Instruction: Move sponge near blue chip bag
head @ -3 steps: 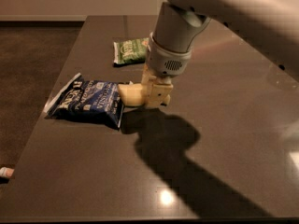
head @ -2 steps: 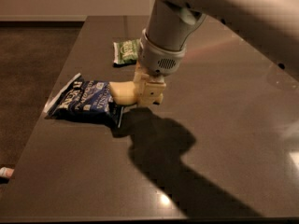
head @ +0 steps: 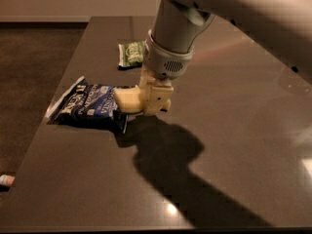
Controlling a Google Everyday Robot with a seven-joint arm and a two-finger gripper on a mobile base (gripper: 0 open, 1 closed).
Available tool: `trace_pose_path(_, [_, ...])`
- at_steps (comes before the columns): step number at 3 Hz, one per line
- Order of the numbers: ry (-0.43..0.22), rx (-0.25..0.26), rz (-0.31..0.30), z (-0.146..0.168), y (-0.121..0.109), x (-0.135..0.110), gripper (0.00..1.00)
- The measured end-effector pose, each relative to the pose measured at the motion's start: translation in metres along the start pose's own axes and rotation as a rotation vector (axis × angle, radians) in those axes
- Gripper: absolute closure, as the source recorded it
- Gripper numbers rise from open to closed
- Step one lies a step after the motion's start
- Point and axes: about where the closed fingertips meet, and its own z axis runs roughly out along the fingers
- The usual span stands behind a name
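Gripper (head: 149, 103) releases sponge (head: 126, 97), which sticks out to its left — blue chip bag (head: 86, 106) sits just beyond, approx. touching.

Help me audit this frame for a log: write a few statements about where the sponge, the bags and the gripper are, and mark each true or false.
1. The gripper releases the sponge right at the right end of the blue chip bag. True.
2. The green chip bag lies on top of the blue chip bag. False: it lies apart from it, farther back on the table.
3. The sponge sits alone at the table's near edge, far from the gripper. False: it is at the gripper, by the blue chip bag.
4. The blue chip bag lies close to the table's left edge. True.
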Motion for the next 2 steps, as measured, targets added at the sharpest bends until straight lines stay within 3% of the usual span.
trace_pose_path(1, [0.0, 0.003, -0.001, -0.0005, 0.0002, -0.0008, 0.14])
trace_pose_path(2, [0.0, 0.006, -0.003, -0.0009, 0.0004, -0.0016, 0.0])
